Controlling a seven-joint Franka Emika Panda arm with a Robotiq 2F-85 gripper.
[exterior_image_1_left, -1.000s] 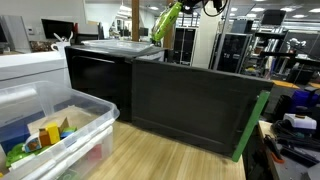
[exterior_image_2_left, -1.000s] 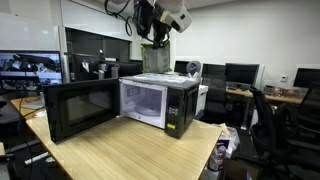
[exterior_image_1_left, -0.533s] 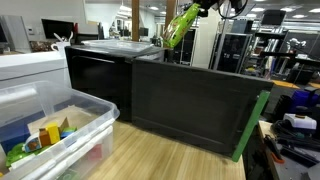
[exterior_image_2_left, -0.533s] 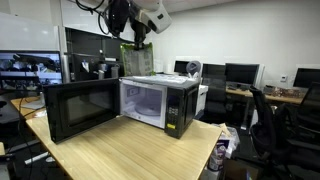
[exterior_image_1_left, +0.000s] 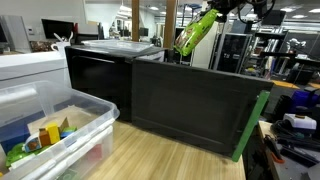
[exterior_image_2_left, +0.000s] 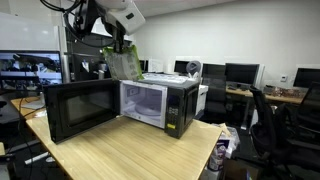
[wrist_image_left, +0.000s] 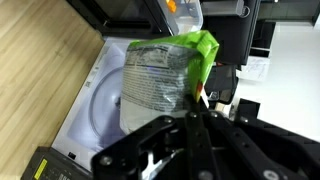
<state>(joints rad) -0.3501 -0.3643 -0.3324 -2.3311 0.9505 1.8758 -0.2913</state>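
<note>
My gripper (wrist_image_left: 196, 102) is shut on the top edge of a green and silver snack bag (wrist_image_left: 158, 72), which hangs below it. In both exterior views the bag (exterior_image_2_left: 125, 66) (exterior_image_1_left: 196, 34) hangs in the air above the open door (exterior_image_2_left: 78, 108) of a black microwave (exterior_image_2_left: 172, 104), in front of its upper left corner. The gripper (exterior_image_2_left: 119, 45) sits just above the bag. The wrist view looks down past the bag onto the white microwave cavity and its glass turntable (wrist_image_left: 98, 104). The open door (exterior_image_1_left: 195, 108) fills the middle of an exterior view.
The microwave stands on a wooden table (exterior_image_2_left: 130, 150). A clear plastic bin (exterior_image_1_left: 60, 135) with several colourful items sits at the near left. Office chairs (exterior_image_2_left: 268, 115) and monitors (exterior_image_2_left: 240, 75) stand behind; a white appliance (exterior_image_1_left: 30, 68) is beside the bin.
The arm has carried the bag away from above the microwave's top, out over the open door and lower. The gripper has stayed shut on it.
</note>
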